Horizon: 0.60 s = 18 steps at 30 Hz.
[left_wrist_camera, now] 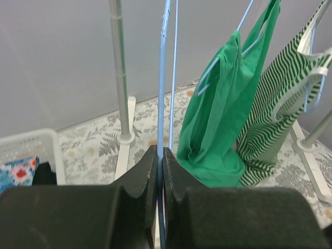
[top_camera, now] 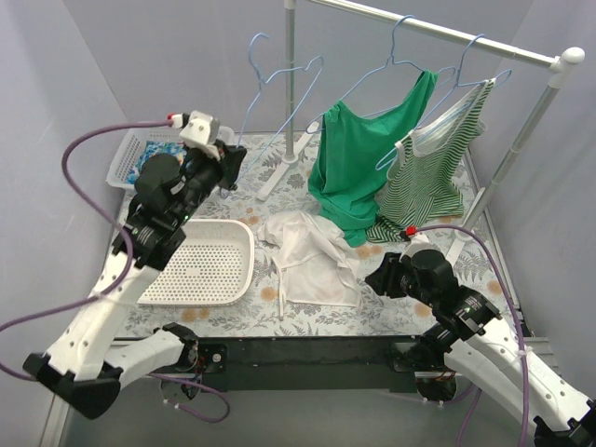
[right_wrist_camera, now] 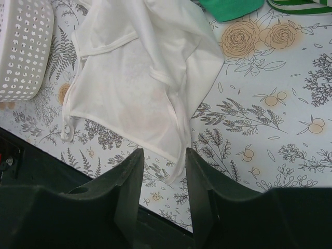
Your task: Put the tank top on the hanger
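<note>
The white tank top [top_camera: 307,256] lies crumpled on the floral table, in the middle near the front; it also shows in the right wrist view [right_wrist_camera: 140,78]. The light-blue wire hanger [top_camera: 253,102] stands upright at the back left, off the rail. My left gripper [top_camera: 223,166] is shut on its lower wire; in the left wrist view the wire [left_wrist_camera: 161,93] runs up from between the closed jaws [left_wrist_camera: 160,153]. My right gripper [top_camera: 382,277] is open and empty, low over the table, to the right of the tank top.
A white perforated basket [top_camera: 209,265] sits left of the tank top. A second basket [top_camera: 130,154] with colourful cloth is at the back left. A clothes rack [top_camera: 447,33] at the back holds a green top [top_camera: 363,168] and a striped top [top_camera: 438,177] on hangers.
</note>
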{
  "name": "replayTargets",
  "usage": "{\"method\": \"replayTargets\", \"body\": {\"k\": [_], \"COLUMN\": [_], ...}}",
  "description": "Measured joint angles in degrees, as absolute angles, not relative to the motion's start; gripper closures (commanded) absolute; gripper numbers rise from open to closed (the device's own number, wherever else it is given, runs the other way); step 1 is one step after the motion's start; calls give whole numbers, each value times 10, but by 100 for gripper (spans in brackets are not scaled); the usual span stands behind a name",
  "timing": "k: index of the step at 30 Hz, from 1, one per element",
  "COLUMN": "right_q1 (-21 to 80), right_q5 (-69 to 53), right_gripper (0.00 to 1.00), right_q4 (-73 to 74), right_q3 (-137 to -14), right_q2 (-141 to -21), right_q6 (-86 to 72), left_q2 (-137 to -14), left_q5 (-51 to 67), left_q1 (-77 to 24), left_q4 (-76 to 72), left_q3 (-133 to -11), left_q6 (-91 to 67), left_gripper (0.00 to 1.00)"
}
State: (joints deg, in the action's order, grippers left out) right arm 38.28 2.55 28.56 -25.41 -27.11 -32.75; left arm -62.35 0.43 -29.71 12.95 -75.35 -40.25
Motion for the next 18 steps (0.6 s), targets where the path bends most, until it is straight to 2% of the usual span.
{"method": "replayTargets", "body": {"k": [5,10,18], "right_q1": [383,383,383], "right_q5": [33,37,-1], "right_gripper": [56,62,63], "right_q4": [281,259,209], "right_q3": [-254,-248,-191], "right_q2": [-271,-280,-355], "right_q6": [-328,-329,-337], "left_q2": [-463,-323,-269], "left_q5": [1,28,84], "left_q1": [-297,-297,-297], "left_q4": [177,237,369], "left_q3": [-663,-581,-529], "left_q6": [-439,-481,-491], "left_gripper": [100,100,100]}}
